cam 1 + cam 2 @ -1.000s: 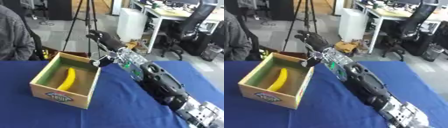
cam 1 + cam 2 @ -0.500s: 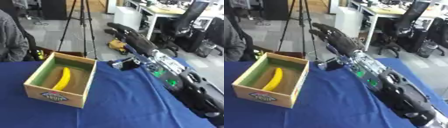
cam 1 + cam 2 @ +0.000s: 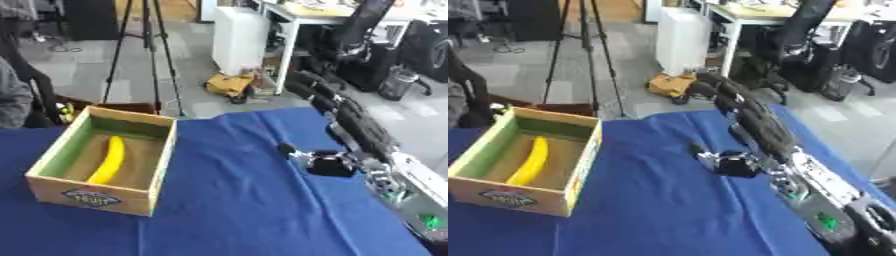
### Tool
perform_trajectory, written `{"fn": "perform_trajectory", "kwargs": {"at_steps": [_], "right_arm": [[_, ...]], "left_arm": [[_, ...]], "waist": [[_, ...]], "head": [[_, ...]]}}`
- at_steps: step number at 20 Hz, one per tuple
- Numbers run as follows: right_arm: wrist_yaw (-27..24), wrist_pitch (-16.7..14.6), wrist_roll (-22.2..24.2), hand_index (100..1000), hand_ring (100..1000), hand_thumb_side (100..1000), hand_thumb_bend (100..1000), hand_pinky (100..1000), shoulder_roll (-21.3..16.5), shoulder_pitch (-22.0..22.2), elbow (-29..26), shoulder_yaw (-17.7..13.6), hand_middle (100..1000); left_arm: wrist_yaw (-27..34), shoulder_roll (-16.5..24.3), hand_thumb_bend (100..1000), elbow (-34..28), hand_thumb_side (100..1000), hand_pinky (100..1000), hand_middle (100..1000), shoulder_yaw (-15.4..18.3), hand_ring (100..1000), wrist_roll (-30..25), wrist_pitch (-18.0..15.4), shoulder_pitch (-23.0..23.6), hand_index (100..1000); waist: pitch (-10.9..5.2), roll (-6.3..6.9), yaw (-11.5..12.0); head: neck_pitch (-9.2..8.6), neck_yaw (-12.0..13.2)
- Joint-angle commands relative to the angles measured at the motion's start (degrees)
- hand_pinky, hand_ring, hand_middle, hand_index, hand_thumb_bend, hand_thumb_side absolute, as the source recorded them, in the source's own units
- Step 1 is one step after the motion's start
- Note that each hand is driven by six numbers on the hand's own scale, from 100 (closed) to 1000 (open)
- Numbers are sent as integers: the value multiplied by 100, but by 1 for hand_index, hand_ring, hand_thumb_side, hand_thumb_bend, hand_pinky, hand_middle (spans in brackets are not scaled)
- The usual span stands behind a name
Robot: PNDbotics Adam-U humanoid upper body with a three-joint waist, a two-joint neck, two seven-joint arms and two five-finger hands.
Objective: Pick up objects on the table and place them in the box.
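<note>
Left eye view shows the right hand out over the far right part of the blue table, fingers stretched nearly straight toward the far edge and thumb sticking out sideways; it holds nothing. A second ago this same hand hung at the box's far right corner, and half a second ago it was already lifted and swinging to the right, so it has pulled clear away from the box and now sits well apart from it. The picture has also shifted between those moments, so part of that apparent travel is the head turning.

The box stands on the left side of the table with the banana lying lengthwise on its floor, just as it lay a second ago. That reads as a finished drop: the fruit is in, and the hand is retreating empty.

Around the hand and box the blue cloth shows no other loose item that I can make out, so the task looks done or close to it, unless something lies outside both views.

No left hand appears in either view.
</note>
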Motion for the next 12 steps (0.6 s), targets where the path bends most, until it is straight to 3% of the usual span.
{"fn": "perform_trajectory", "kwargs": {"at_steps": [1,3,4,8,12], "right_arm": [[-807,-331,2,894,957,399,100,887,434,191,-117,-6,837],[-1584,-553,245,866,930,551,100,870,782,300,-117,45,804],[-1899,-627,384,796,872,762,100,835,889,320,-117,36,745],[-2947,-633,1050,742,825,781,100,805,1502,293,-117,82,688],[-3650,-198,1378,694,783,837,100,763,2053,176,-117,104,640]], "left_arm": [[-56,115,265,-41,1000,517,634,149,698,106,-34,-5,584],[-84,124,263,-28,1000,517,635,215,699,174,-57,22,584],[-95,127,263,-23,1000,516,635,234,699,199,-67,29,584],[-121,107,264,-2,1000,516,638,266,702,256,-81,51,584],[-142,71,261,32,1000,516,646,248,707,252,-76,91,584]], "waist": [[-62,13,-80],[-58,44,-194],[-55,53,-229],[-39,90,-332],[-24,139,-385]], "head": [[82,135],[112,189],[125,207],[205,252],[284,324]]}}
